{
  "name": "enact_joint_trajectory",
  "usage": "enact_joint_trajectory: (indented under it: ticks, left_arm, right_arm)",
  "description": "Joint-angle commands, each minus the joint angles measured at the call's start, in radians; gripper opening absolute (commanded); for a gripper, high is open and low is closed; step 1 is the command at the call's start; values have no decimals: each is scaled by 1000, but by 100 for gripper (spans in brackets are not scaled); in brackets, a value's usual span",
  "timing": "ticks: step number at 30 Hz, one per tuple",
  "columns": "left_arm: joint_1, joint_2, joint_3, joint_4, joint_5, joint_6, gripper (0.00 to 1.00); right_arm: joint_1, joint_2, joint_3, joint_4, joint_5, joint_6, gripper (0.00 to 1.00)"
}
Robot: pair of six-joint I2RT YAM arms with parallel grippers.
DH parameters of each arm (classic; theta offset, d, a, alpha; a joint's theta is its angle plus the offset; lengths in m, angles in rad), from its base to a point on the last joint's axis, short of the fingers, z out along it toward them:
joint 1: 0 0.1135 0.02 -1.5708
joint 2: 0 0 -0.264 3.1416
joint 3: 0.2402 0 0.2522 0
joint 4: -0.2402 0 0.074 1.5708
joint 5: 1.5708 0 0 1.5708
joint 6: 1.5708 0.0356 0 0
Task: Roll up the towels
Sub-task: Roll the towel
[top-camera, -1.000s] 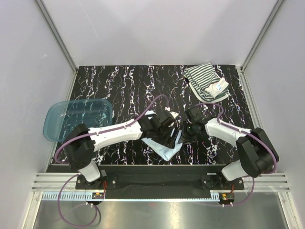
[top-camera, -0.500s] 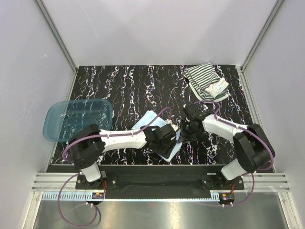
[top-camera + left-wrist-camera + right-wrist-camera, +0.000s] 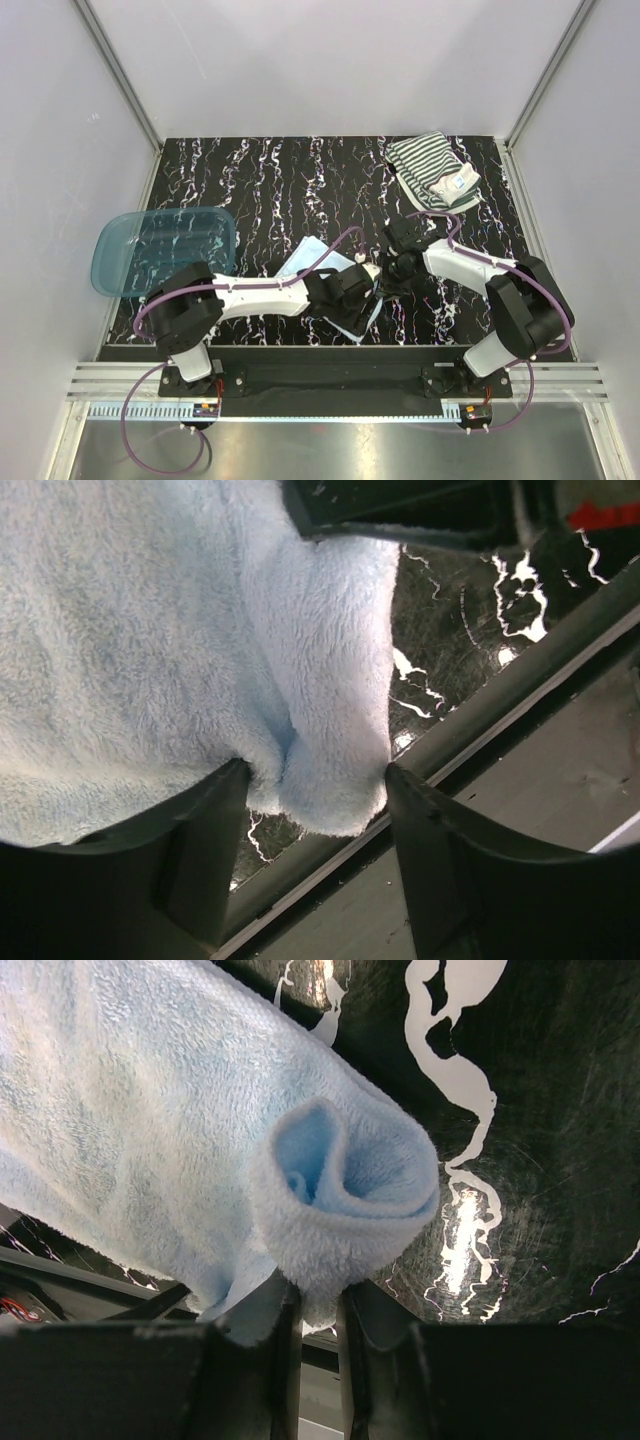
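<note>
The light blue towel (image 3: 305, 258) lies near the table's front edge, between both grippers. My left gripper (image 3: 357, 300) stands open over its near end; a soft fold of the towel (image 3: 330, 770) sits between the two fingers, touching both without being squeezed. My right gripper (image 3: 388, 283) is shut on the towel's curled right end (image 3: 340, 1185), with its fingertips (image 3: 285, 1305) close together on the fabric. The striped towel (image 3: 432, 172), with its white patterned patch, lies bunched at the back right, far from both grippers.
A translucent blue tub (image 3: 165, 248) sits at the left side of the black marbled table (image 3: 270, 185). The dark front rail (image 3: 480, 705) runs just beside the blue towel's near end. White walls close in the back and sides.
My left arm has swung toward the front edge and its jaws have narrowed around the towel's fold. More of the blue towel now lies flat behind it. The right gripper has stayed in place.
</note>
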State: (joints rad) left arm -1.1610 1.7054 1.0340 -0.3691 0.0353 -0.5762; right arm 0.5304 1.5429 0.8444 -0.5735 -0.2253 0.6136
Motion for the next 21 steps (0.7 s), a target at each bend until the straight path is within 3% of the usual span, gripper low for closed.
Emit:
enact_joint_trajectory:
  ticks: [1, 11, 21]
  left_arm:
    - [-19, -20, 43, -40, -67, -4, 64]
    - [-101, -33, 176, -251, -343, 7, 62]
    - [-129, 28, 161, -169, -262, -5, 59]
  right_arm:
    - [8, 16, 35, -8, 1, -18, 21]
    - [10, 19, 31, 0, -2, -17, 20]
    - [10, 23, 36, 0, -2, -15, 20]
